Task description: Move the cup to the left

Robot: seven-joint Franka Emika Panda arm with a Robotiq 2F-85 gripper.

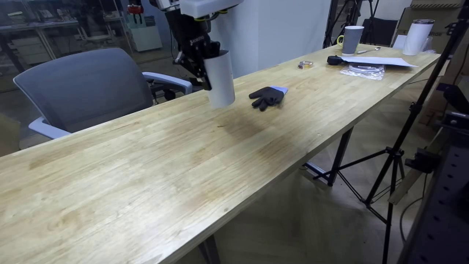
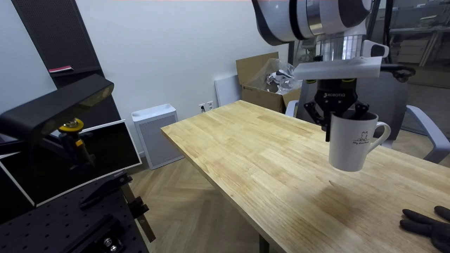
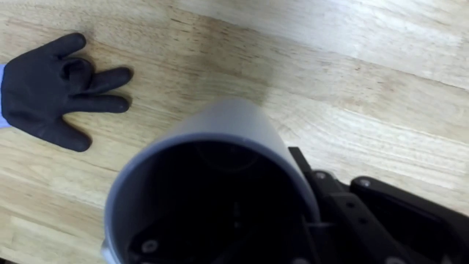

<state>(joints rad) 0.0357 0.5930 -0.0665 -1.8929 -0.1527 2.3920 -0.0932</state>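
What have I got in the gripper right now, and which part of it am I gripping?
The white mug, pinched by its upper wall: one finger outside, the other inside, on the side away from the handle.

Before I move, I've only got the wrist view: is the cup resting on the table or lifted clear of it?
Observer: Lifted. In an exterior view the cup hangs above the table, its shadow apart from it.
Operator: Does it carry any print that I'm missing?
Observer: Yes, an exterior view shows a small dark print on its outside, near the handle.
Operator: Is any furniture close by?
Observer: Yes, in both exterior views a chair stands beside the table.
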